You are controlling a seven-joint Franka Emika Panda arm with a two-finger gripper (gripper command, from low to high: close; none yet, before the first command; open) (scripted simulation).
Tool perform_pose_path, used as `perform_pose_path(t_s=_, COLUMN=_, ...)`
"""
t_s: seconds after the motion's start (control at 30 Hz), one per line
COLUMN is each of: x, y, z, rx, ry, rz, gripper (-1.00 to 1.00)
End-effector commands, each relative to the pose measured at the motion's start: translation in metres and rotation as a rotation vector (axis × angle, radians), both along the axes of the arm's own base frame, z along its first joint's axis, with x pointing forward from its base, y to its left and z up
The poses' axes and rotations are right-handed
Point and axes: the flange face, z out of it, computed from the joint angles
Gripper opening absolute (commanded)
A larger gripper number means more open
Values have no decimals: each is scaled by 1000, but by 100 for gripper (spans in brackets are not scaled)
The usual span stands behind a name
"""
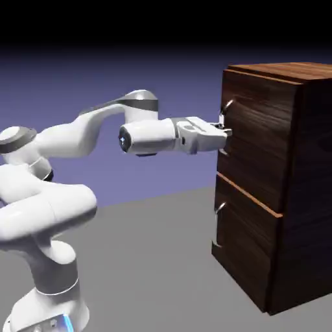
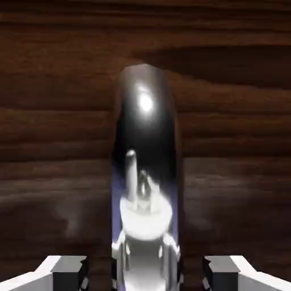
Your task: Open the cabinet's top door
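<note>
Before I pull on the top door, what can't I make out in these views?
- Hand view: the bottom edge cuts off the near end of the upper handle and part of the gripper.
- Exterior view: the right edge cuts off the cabinet's side.
- Exterior view: fingertip gaps around the handle are too small to judge.

Dim wood [image 2: 57,85], white glare on the handle [image 2: 145,119]
</note>
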Motion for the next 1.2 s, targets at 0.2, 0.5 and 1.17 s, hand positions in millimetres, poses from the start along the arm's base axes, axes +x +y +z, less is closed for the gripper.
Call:
perform_pose_path(t_s=0.2, x=-39, y=-32, z=0, rx=0, ry=0, rz=186, gripper=-100)
perform_pose_path(t_s=0.5, x=-74, y=-74, z=0, rx=0, ry=0, rz=389, gripper=-100)
perform_pose_path(t_s=1.17, x=-117, y=-185, z=0, rx=0, ry=0, rz=840, gripper=-100)
